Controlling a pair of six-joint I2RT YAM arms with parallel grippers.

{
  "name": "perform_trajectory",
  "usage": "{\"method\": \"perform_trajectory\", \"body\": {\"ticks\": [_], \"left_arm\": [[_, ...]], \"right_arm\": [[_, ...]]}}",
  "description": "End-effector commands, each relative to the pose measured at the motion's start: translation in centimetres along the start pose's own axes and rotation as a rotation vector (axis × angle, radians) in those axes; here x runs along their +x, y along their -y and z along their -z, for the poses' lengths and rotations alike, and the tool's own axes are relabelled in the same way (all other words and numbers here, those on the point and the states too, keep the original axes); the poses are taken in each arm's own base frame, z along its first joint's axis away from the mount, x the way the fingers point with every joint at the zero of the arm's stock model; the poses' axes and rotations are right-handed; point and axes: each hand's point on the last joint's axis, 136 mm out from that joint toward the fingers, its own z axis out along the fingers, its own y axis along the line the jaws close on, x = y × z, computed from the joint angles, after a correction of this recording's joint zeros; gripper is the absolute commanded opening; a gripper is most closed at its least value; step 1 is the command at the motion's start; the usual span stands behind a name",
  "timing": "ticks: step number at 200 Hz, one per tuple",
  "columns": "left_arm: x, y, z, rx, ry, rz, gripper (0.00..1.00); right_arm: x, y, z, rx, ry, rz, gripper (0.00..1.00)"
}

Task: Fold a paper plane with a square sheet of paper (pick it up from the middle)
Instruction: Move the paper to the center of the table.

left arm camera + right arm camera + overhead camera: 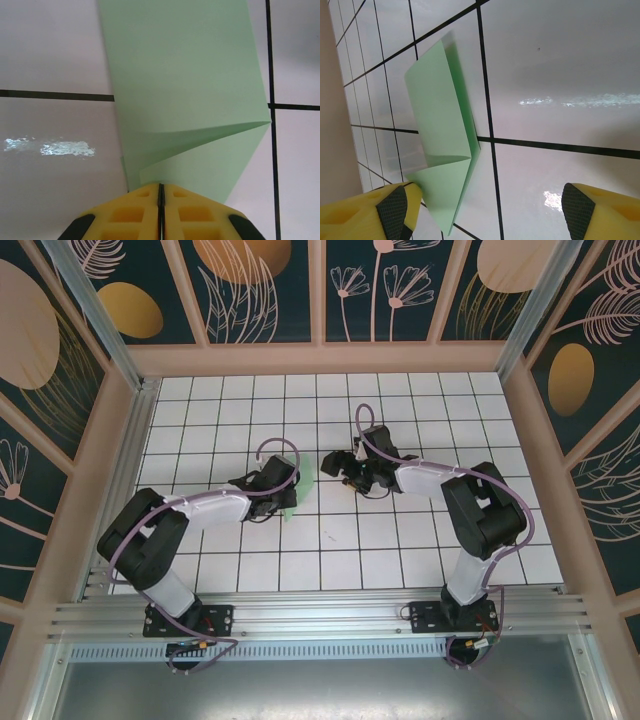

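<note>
The pale mint-green sheet of paper point(304, 480) is folded into a narrow shape with a slanted flap near one end point(190, 75). It sits near the middle of the tiled table. My left gripper point(288, 486) is shut, and the paper's near edge runs in between its yellow fingertips point(160, 187). My right gripper point(338, 468) is just right of the paper and wide open, with bare tile between its pads point(487, 215). Its left finger point(395, 210) is clear of the paper's lower corner point(440, 125).
The table point(420, 540) is white grid tile with black lines. Pink-framed patterned walls point(320, 358) close it in at the back and sides. An aluminium rail point(320, 615) with both arm bases runs along the near edge.
</note>
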Motion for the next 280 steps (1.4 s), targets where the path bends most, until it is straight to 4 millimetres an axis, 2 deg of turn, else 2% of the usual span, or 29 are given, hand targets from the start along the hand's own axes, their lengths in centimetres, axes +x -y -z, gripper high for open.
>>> {"method": "perform_trajectory", "body": {"ticks": [1, 28, 31, 80, 116, 158, 236, 280], "left_arm": [[-0.7, -0.9, -0.5, -0.046, 0.028, 0.039, 0.1], [0.0, -1.7, -1.1, -0.07, 0.007, 0.064, 0.08], [0.0, -1.8, -1.2, -0.072, 0.004, 0.067, 0.08], [1.1, -2.5, -2.0, -0.083, -0.03, 0.082, 0.05], [1.4, -2.7, -2.0, -0.084, -0.037, 0.084, 0.04], [1.4, -2.8, -2.0, -0.089, -0.041, 0.086, 0.03], [2.0, -3.1, -2.2, -0.049, -0.064, 0.166, 0.03], [2.7, -3.6, -2.3, -0.007, -0.092, 0.234, 0.02]], "right_arm": [[0.0, -1.9, 0.1, -0.052, -0.006, 0.026, 0.83], [0.1, -2.5, -0.3, -0.067, -0.023, 0.05, 0.8], [0.8, -2.9, -0.6, -0.072, -0.038, 0.062, 0.8], [2.6, -4.4, -3.0, -0.093, -0.123, 0.09, 0.58], [3.6, -4.7, -4.5, -0.092, -0.16, 0.1, 0.49], [4.3, -3.7, -5.7, -0.056, -0.187, 0.093, 0.47], [3.7, -2.5, -6.7, -0.002, -0.165, 0.058, 0.5], [3.7, -3.2, -7.0, -0.028, -0.172, 0.057, 0.49]]}}
